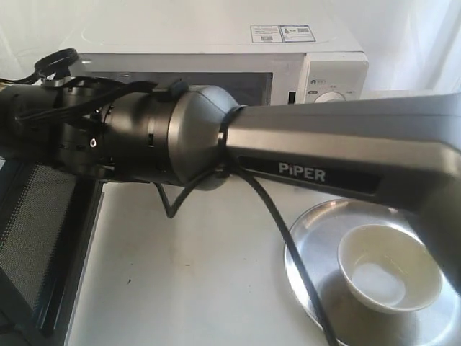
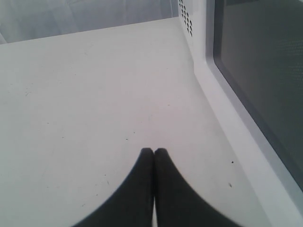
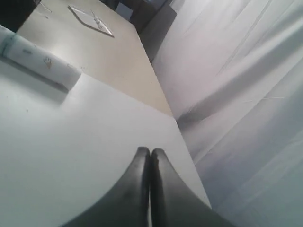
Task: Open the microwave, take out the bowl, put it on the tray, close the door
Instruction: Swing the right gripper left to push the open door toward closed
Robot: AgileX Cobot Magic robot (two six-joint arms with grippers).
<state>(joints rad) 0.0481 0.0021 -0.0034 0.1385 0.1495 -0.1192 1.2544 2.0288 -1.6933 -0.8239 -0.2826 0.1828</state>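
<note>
The white microwave point(image 1: 216, 36) stands at the back. Its door point(image 1: 43, 216) hangs open at the left, black mesh face showing. The cream bowl point(image 1: 389, 268) sits inside the steel tray point(image 1: 317, 238) at the front right. A dark arm marked PIPER point(image 1: 302, 155) crosses in front of the microwave; its tip is hidden at the left. In the left wrist view my left gripper point(image 2: 154, 150) is shut and empty above the white table, beside the door's outer face point(image 2: 265, 71) with its dark window. My right gripper point(image 3: 150, 150) is shut on nothing over a white surface.
A black cable point(image 1: 288, 238) hangs from the arm down across the tray's left rim. The white tabletop point(image 1: 187, 274) lies between door and tray. In the right wrist view the surface's edge point(image 3: 184, 142) borders a pale curtain point(image 3: 246, 94); a white roll point(image 3: 38, 59) lies further off.
</note>
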